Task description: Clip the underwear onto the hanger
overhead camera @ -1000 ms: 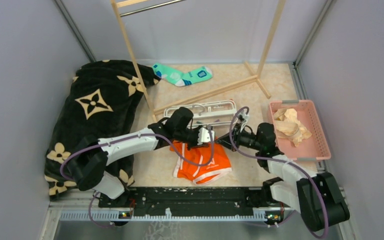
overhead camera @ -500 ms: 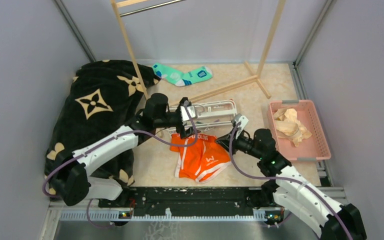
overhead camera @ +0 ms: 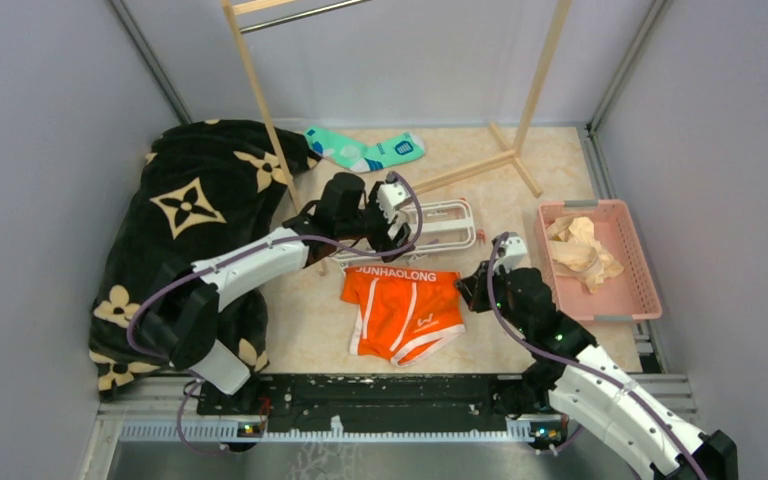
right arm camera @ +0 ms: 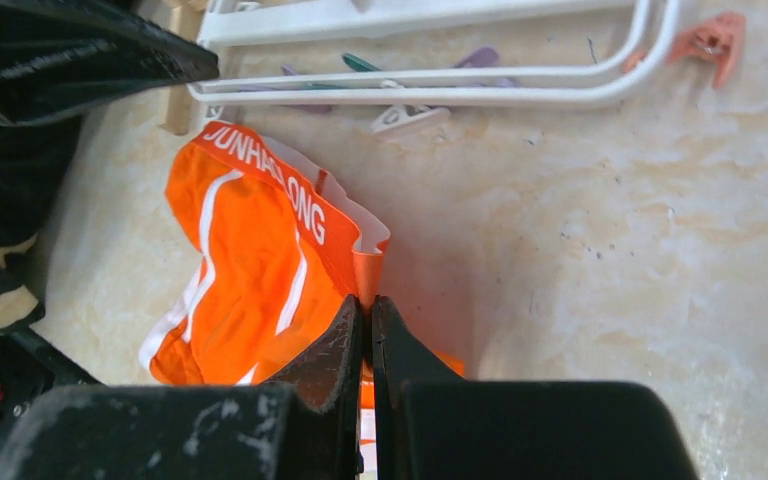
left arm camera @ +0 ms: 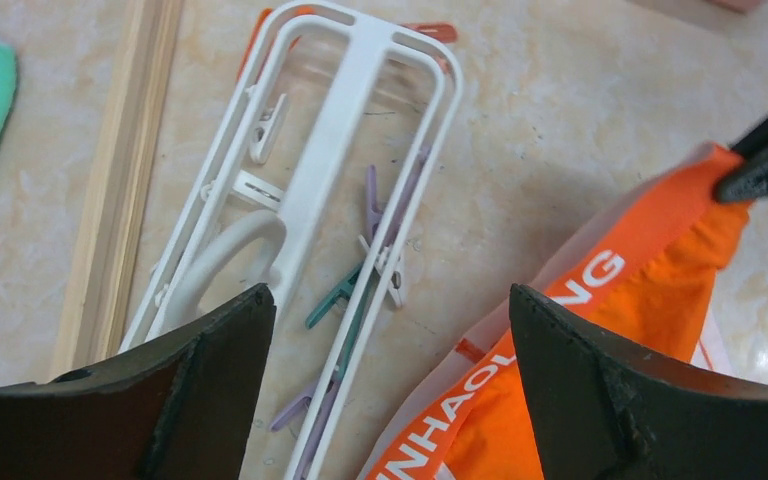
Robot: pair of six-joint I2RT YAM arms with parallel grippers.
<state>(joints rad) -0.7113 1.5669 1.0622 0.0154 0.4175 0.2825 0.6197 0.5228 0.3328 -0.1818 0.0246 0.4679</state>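
Observation:
The orange underwear lies spread on the floor, with its lettered waistband turned toward the hanger. The white hanger lies flat just beyond it, purple and teal clips along its near rail. My left gripper hovers open over the hanger's left part; in its wrist view the jaws stand wide with nothing between them. My right gripper is shut on the waistband's right corner, which stands pinched up off the floor; the underwear trails to its left.
A black blanket with gold flowers fills the left side. A teal sock lies at the back by the wooden rack, whose base bar runs behind the hanger. A pink basket with beige cloth stands right.
My left gripper has let go of the waistband, opened wide and moved back over the hanger. The right gripper drew its corner a little to the right, and the underwear now lies spread out.

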